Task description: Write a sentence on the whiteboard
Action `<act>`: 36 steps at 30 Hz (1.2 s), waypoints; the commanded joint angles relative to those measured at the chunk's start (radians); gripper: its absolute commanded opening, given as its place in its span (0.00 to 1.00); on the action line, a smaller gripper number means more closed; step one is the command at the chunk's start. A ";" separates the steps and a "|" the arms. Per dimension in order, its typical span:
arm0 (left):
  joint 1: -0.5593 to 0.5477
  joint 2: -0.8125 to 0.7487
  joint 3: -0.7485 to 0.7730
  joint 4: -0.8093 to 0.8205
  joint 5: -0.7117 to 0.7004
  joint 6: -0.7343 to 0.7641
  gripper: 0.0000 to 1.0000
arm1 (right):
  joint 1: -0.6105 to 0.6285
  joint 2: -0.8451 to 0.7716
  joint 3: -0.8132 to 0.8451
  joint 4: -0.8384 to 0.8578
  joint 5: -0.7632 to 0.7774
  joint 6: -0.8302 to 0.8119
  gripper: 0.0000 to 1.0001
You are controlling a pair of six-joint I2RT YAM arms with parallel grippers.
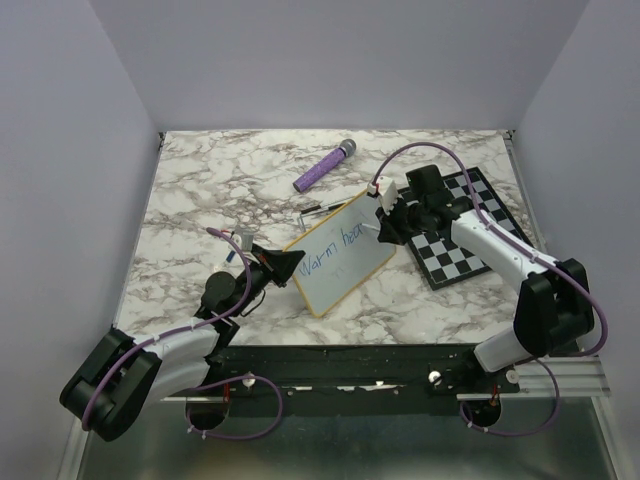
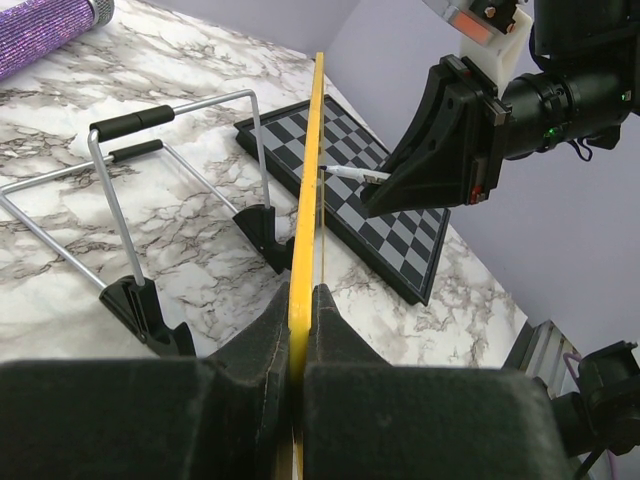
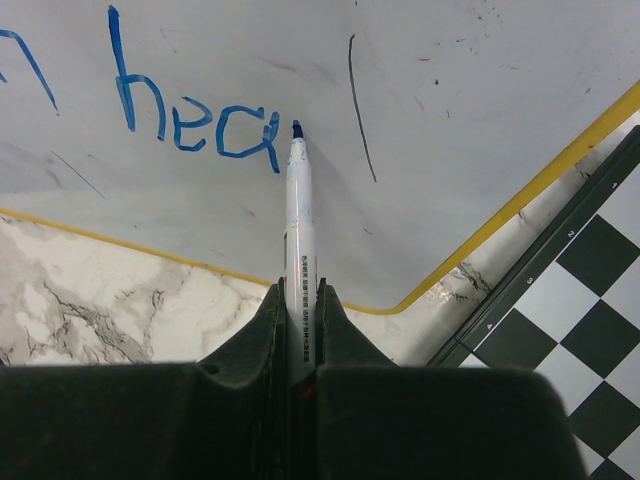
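The whiteboard (image 1: 345,268), white with a yellow frame, stands tilted at the table's middle. My left gripper (image 1: 289,265) is shut on its near left edge; in the left wrist view the yellow frame (image 2: 308,200) runs edge-on out of the closed left gripper (image 2: 305,300). The sentence (image 1: 334,248) reads "Warm hea" in blue. My right gripper (image 3: 300,295) is shut on a white marker (image 3: 298,210). Its blue tip rests on the board just right of the letters "hea" (image 3: 195,125). From above, the right gripper (image 1: 386,226) sits at the board's right end.
A black-and-white chessboard (image 1: 470,238) lies flat to the right of the whiteboard, under the right arm. A purple glitter microphone (image 1: 325,167) lies behind the board. A wire stand with black feet (image 2: 150,200) rests on the marble behind the whiteboard.
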 commanded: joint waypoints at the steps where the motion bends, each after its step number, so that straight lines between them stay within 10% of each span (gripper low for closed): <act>1: -0.006 0.007 0.002 -0.005 0.044 0.033 0.00 | -0.005 0.031 0.027 -0.002 0.036 0.008 0.00; 36: -0.006 0.003 0.002 -0.009 0.044 0.033 0.00 | -0.007 0.051 0.080 -0.061 0.016 -0.010 0.01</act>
